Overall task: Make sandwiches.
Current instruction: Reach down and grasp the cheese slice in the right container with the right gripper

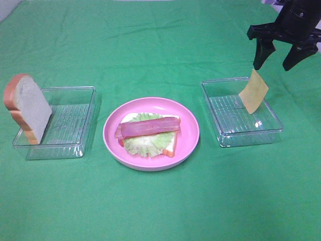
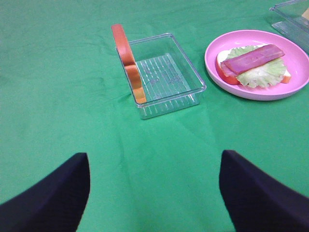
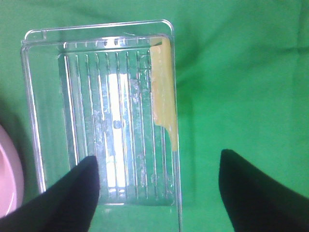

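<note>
— While the arms hung over the green worktop [image 1: 160,211], how did the fingers stand?
— Both pairs wide, nothing held: left fingers [image 2: 48,198] over bare cloth, right fingers [image 1: 261,52] above the right tray [image 1: 241,138], clear of the cheese slice [image 1: 253,91], which leaned on edge against that tray's wall.
— And the sandwich?
— On the pink plate [image 1: 113,135]: bread [image 1: 170,149], lettuce [image 1: 143,146], bacon strip [image 1: 149,127] on top. Another bread slice [image 1: 30,108] stood propped at the left tray [image 1: 75,150].

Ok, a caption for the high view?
Open right hand hovers over cheese slice leaning in clear tray; sandwich on pink plate.
</note>
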Robot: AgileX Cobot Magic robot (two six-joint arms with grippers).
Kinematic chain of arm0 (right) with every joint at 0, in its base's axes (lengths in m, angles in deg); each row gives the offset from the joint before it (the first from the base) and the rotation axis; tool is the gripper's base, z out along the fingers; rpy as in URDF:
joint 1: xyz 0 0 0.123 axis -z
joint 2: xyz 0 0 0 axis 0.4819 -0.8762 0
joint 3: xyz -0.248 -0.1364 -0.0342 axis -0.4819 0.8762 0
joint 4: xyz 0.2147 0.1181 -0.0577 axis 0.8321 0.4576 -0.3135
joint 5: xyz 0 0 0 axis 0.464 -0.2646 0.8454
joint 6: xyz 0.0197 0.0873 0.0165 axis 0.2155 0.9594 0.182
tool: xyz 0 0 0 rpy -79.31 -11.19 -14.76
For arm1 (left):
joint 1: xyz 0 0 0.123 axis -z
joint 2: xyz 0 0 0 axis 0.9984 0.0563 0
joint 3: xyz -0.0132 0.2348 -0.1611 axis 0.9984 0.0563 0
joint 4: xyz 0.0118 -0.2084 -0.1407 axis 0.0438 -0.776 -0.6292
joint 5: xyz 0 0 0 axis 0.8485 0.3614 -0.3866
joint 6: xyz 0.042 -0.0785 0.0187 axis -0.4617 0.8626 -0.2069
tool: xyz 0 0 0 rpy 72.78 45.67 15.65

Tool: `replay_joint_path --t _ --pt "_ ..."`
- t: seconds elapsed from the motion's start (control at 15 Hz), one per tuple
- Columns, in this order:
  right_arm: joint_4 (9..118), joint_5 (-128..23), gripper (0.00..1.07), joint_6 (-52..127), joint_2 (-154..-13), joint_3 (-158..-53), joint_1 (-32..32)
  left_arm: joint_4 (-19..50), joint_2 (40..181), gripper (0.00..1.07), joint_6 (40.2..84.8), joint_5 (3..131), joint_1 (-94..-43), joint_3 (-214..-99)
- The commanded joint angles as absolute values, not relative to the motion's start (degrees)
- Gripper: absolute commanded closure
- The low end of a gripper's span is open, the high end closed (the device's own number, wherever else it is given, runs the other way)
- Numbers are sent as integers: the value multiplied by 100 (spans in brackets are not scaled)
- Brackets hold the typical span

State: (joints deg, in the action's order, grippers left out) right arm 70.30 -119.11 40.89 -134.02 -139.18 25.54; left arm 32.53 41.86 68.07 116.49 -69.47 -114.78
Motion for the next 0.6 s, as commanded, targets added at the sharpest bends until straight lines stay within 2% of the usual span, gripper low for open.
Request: replay_joint_path --t 0.07,0.33,0.47,0.6 --pt "6990 -11722 42 4015 -13602 -13929 2566 3241 4077 35 6801 11581 -6930 -11472" --pt "6978 -11281 43 4021 -14078 -13946 2566 3241 4077 35 6801 11581 -6930 -11472" --pt "6932 -11206 47 4026 -14164 -13946 2566 3241 4077 35 6801 11581 -6930 -11472" --pt "6904 -11138 56 4044 -14187 -13946 2566 3241 4077 35 6801 11581 -6930 -11472"
